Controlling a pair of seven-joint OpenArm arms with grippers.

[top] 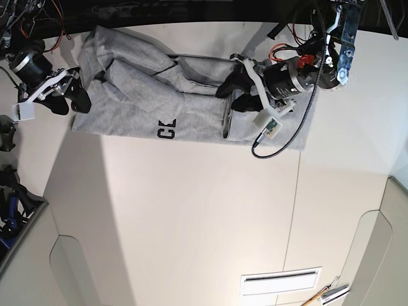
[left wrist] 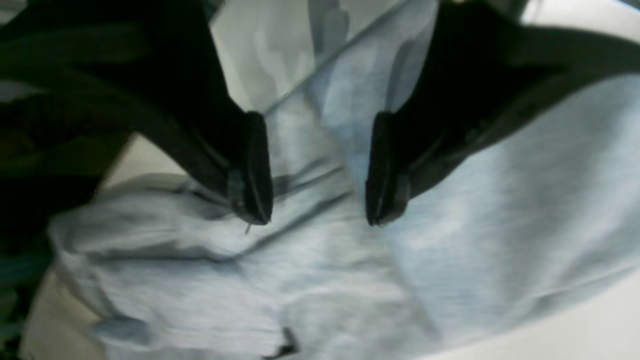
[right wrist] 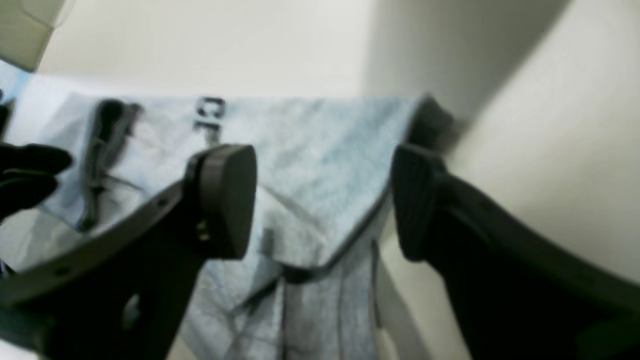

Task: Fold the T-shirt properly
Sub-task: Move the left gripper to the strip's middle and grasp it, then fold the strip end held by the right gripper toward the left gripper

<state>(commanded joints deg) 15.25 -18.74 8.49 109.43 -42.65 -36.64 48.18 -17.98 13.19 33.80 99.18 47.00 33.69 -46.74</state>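
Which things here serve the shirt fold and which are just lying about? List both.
For the job: T-shirt; left gripper, fingers apart over the cloth; right gripper, open at the shirt's edge.

Lying about: tools at the table's corner.

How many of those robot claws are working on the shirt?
2. The left black gripper hangs open over the light heather-grey T-shirt at its end on the base view's right; the right black gripper is open at the opposite end.
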